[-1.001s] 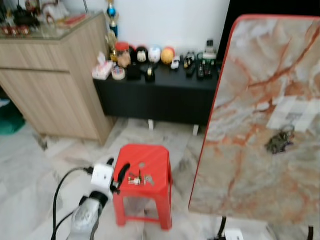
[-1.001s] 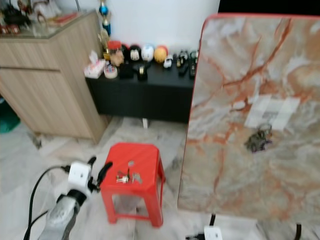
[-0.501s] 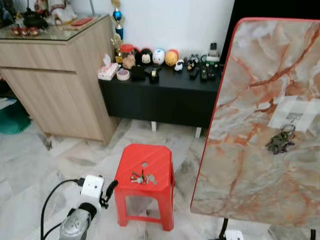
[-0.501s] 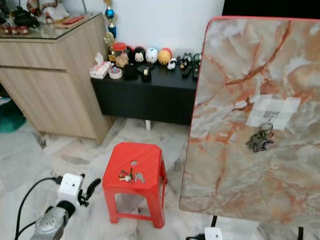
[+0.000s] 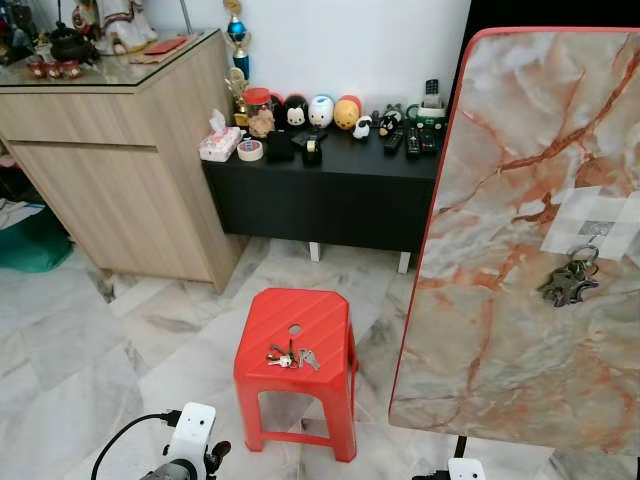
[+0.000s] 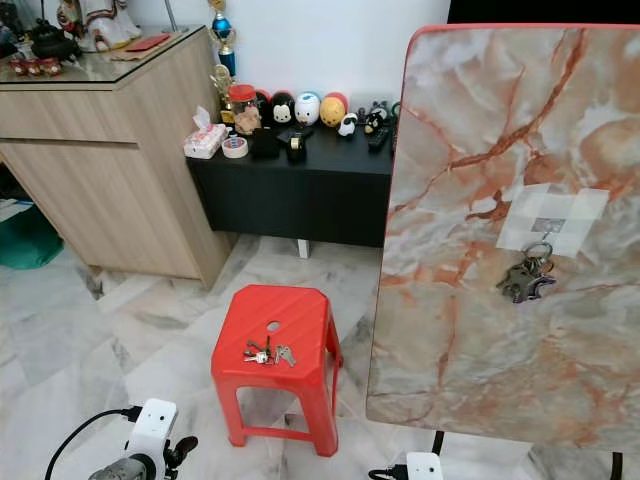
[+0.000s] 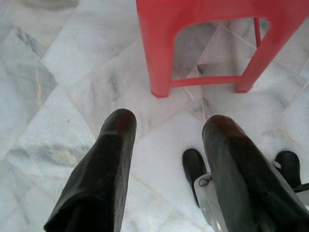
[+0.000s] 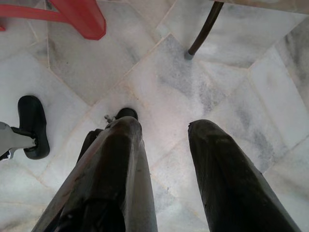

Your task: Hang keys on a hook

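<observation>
One bunch of keys [image 5: 291, 356] is left unpicked on the stool [image 5: 262, 340], ahead of the spread, empty left end effector [image 7: 166, 130].

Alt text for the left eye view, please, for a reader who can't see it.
A bunch of keys lies on a red plastic stool on a marble floor, and the left gripper hangs low beside the stool. To the right, an upright marble-patterned board carries a second key bunch on a taped hook.
</observation>
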`<state>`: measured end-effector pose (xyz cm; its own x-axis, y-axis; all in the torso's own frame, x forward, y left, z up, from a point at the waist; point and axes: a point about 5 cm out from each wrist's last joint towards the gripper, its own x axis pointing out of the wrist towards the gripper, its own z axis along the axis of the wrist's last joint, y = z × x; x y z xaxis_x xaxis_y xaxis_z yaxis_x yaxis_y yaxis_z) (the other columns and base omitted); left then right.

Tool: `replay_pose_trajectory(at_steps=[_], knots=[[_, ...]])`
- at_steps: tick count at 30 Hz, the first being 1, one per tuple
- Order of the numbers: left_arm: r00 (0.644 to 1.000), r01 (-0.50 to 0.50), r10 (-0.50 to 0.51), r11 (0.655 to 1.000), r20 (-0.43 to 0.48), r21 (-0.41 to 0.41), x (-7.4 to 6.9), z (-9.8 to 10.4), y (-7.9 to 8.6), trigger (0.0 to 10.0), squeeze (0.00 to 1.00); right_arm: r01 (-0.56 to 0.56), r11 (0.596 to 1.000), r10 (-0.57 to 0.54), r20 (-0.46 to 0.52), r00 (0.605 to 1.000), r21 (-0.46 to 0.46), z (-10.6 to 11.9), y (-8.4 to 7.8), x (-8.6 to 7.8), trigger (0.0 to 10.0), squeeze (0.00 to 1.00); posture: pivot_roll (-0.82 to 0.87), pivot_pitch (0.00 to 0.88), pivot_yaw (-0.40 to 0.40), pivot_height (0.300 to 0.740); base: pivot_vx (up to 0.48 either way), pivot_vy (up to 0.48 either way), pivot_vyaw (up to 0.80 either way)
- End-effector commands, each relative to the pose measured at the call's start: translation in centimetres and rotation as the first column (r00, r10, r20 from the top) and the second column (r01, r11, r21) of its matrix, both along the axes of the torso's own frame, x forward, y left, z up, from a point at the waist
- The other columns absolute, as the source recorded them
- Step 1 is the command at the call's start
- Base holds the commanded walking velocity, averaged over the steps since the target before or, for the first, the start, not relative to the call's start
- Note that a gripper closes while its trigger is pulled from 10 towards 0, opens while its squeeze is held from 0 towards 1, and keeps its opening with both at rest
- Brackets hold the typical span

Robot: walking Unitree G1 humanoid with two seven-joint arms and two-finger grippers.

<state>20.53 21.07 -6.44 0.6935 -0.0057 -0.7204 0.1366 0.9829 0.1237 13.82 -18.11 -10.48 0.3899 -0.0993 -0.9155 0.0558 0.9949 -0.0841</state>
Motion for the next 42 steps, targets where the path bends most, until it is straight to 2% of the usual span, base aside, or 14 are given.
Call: replay_pose_trajectory(at_steps=[1, 5, 7, 12, 20, 25, 31, 42], knots=[[0.999, -0.026, 0.026, 1.0, -0.033, 0.01, -0.7, -0.5, 0.1, 10.0, 0.0, 0.023, 1.0, -0.023, 0.008, 1.0, 0.004, 0.0, -0.1, 0.1, 10.0, 0.0, -0.01, 0.0, 0.019, 0.74, 0.0, 0.0, 0.0], [0.997, -0.046, 0.047, 0.999, -0.061, 0.015, -1.4, -0.9, 0.1, 10.0, 0.0, 0.018, 1.0, -0.018, 0.005, 1.0, 0.001, 0.0, -0.2, 0.0, 10.0, 0.0, 0.01, 0.0, -0.004, 0.74, 0.0, 0.0, 0.0], [0.991, -0.098, 0.099, 0.995, -0.085, 0.018, -2.4, -1.3, 0.5, 10.0, 0.0, 0.02, 1.0, -0.02, 0.006, 1.0, 0.009, 0.0, 0.0, 0.0, 10.0, 0.0, 0.01, 0.0, -0.005, 0.74, 0.0, 0.0, 0.0], [0.989, -0.107, 0.109, 0.994, -0.104, 0.025, -2.8, -1.6, 0.5, 10.0, 0.0, 0.014, 1.0, -0.014, 0.006, 1.0, 0.008, 0.0, -0.1, 0.0, 10.0, 0.0, 0.03, 0.0, -0.01, 0.74, 0.0, 0.0, 0.0], [0.985, -0.124, 0.126, 0.992, -0.121, 0.027, -3.6, -1.9, 0.6, 10.0, 0.0, 0.043, 0.999, -0.043, 0.05, 0.998, -0.014, 0.4, -1.0, 0.7, 10.0, 0.0, 0.02, 0.0, 0.0, 0.74, 0.0, 0.0, 0.0], [0.983, -0.132, 0.133, 0.991, -0.125, 0.016, -3.5, -1.9, 0.4, 10.0, 0.0, 0.09, 0.996, -0.09, 0.064, 0.994, 0.0, 0.5, -1.5, 0.8, 10.0, 0.0, -0.01, 0.0, 0.013, 0.74, 0.0, 0.0, 0.0], [0.983, -0.136, 0.136, 0.991, -0.119, 0.012, -3.4, -1.9, 0.4, 10.0, 0.0, 0.081, 0.997, -0.081, 0.055, 0.995, -0.004, 0.4, -1.6, 0.6, 10.0, 0.0, 0.0, 0.0, 0.003, 0.74, 0.0, 0.0, 0.0], [0.982, -0.147, 0.146, 0.989, -0.117, -0.001, -3.6, -2.0, 0.5, 10.0, 0.0, 0.079, 0.997, -0.079, 0.058, 0.995, 0.001, 0.4, -1.4, 0.6, 10.0, 0.0, 0.01, 0.0, 0.004, 0.74, 0.0, 0.305, 0.0]])
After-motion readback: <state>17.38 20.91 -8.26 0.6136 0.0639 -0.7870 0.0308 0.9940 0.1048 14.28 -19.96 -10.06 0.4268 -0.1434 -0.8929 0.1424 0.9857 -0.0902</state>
